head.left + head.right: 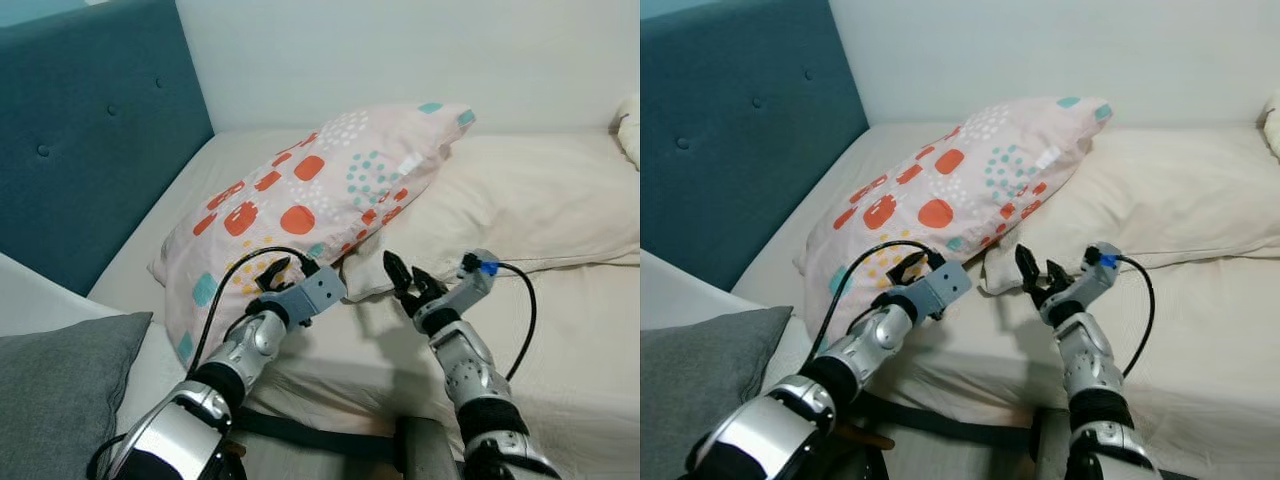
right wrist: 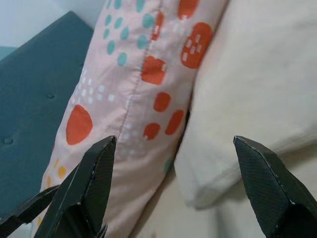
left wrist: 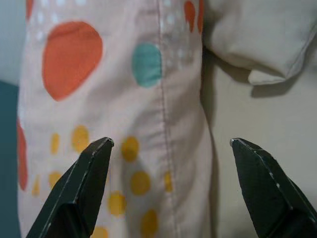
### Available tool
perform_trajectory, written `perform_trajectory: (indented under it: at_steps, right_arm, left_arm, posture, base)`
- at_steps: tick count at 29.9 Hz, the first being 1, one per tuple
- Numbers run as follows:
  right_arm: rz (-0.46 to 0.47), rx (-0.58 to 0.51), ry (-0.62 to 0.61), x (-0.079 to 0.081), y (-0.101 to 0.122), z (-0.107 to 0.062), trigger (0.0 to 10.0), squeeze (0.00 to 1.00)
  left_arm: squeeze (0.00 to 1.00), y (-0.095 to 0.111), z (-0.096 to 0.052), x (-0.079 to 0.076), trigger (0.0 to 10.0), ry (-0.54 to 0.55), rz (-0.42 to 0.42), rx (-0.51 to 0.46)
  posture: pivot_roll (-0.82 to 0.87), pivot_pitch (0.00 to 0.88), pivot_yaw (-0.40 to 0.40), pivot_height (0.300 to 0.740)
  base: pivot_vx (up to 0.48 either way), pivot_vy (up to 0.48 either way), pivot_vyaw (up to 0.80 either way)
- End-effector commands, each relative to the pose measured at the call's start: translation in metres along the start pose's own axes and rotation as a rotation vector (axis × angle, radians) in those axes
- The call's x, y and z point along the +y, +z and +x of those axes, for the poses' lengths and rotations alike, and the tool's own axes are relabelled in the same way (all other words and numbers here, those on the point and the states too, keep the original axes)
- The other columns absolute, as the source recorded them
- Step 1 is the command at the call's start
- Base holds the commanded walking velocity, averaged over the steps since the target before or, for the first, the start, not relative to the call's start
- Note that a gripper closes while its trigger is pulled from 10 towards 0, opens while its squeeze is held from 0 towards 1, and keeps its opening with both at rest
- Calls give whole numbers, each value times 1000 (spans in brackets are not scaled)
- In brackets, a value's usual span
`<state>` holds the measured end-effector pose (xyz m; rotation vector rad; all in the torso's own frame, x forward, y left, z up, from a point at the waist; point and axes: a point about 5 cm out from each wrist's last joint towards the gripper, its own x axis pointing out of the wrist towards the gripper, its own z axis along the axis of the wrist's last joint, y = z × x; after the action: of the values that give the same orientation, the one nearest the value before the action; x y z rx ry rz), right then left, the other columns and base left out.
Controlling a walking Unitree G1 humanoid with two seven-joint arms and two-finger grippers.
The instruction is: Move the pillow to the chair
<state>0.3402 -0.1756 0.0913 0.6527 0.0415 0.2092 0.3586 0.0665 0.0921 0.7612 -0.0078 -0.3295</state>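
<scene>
Spotted pillow point(image 1: 310, 200) lies centre frame, just beyond both wide-spread grippers, left point(image 1: 272, 272) at its lower edge, right point(image 1: 405, 279) beside it

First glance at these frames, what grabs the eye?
The patterned pillow, pink with orange and teal spots, lies diagonally on the bed beside the teal headboard, overlapping a plain cream pillow. Both end effectors are open at its near edge: the left end effector over the pillow's lower corner, the right end effector at the seam between the two pillows.
</scene>
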Motion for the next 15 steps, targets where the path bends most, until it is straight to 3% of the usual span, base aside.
perform_trajectory:
  at_steps: [1,5,7,11,15]
  right_arm:
    - [11,17,19,9,-8,-7,10000,0]
    - [11,17,25,11,-10,-10,10000,0]
    - [10,16,46,18,-11,-25,10000,0]
    - [6,13,83,35,-4,-50,10000,0]
    - [8,7,100,45,2,-56,10000,0]
  left_arm:
    - [0,-12,-1,12,10000,80,-76,76]
    - [0,-14,-1,17,10000,109,-101,88]
    - [0,-16,0,30,10000,194,-137,100]
    - [0,-18,-1,42,10000,281,-138,90]
    - [0,-18,-2,47,10000,309,-107,76]
  posture:
    - [-188,22,136,420]
    - [-188,22,136,420]
    - [-221,88,141,420]
    - [-242,172,143,420]
    - [-242,227,145,420]
  base:
    - [0,0,0]
    - [0,0,0]
    - [0,0,0]
    - [0,0,0]
    - [0,0,0]
